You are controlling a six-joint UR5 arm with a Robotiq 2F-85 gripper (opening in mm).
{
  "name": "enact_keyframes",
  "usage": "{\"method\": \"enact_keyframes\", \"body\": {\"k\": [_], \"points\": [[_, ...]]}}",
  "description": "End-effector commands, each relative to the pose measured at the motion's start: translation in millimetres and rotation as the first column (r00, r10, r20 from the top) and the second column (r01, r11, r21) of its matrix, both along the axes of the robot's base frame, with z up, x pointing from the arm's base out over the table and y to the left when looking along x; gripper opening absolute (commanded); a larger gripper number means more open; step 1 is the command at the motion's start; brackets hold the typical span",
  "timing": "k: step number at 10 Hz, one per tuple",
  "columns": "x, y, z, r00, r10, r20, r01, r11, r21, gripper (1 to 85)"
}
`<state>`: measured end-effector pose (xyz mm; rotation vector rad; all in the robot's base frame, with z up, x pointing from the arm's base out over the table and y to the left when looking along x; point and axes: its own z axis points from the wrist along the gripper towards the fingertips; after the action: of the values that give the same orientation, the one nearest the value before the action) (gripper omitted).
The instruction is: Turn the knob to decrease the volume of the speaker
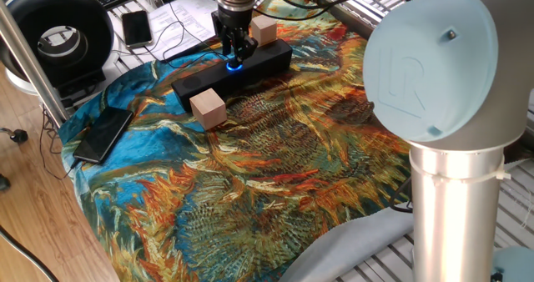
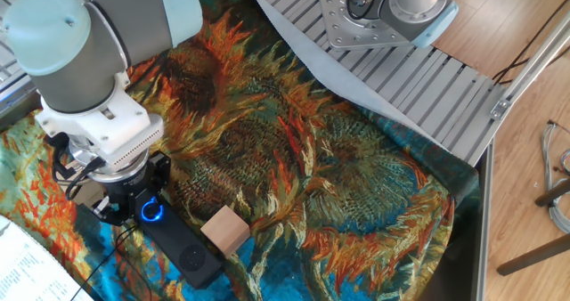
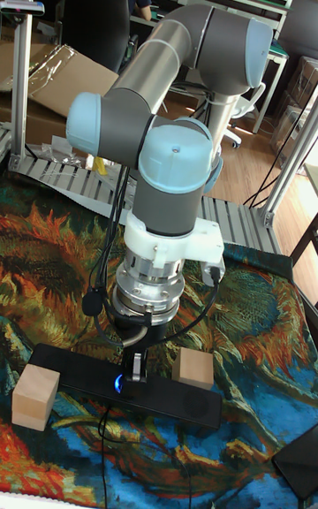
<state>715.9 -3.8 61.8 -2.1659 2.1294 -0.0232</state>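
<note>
Gripper points straight down over the middle of the speaker, and its black fingers reach the knob from above. They stand on the two sides of the knob, very close to it. I cannot tell if they really clamp it or only stand beside it, because the fingers hide the contact in all views.

The knob is small and round and has a bright blue ring of light. In the other fixed view the ring shows almost whole, just beside the gripper. In the tall view only a small blue glow shows near the fingers.

The speaker is a long, narrow black bar. It lies flat on a cloth with a pattern of sunflowers in orange and blue, near the far edge of the table in one fixed view. The knob sits about in the middle of its top face.

Two tan wooden cubes are next to the speaker, one on each long side. One cube is near the speaker's end, and the second cube is behind the bar, close to the gripper. A flat black phone lies on the cloth, well apart from the speaker.
</note>
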Motion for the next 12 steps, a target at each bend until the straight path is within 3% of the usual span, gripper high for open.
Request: {"method": "enact_keyframes", "body": {"k": [1, 10, 12], "points": [[0.6, -1, -4.1, 0.999, 0.045, 0.000, -0.045, 0.999, 0.005, 44.3], [-20.6, -1, -3.1, 0.995, 0.067, -0.076, -0.067, 0.998, 0.004, 44.3], [-21.3, -4, 0.2, 0.995, 0.066, -0.073, -0.067, 0.998, -0.008, 43.0]]}}
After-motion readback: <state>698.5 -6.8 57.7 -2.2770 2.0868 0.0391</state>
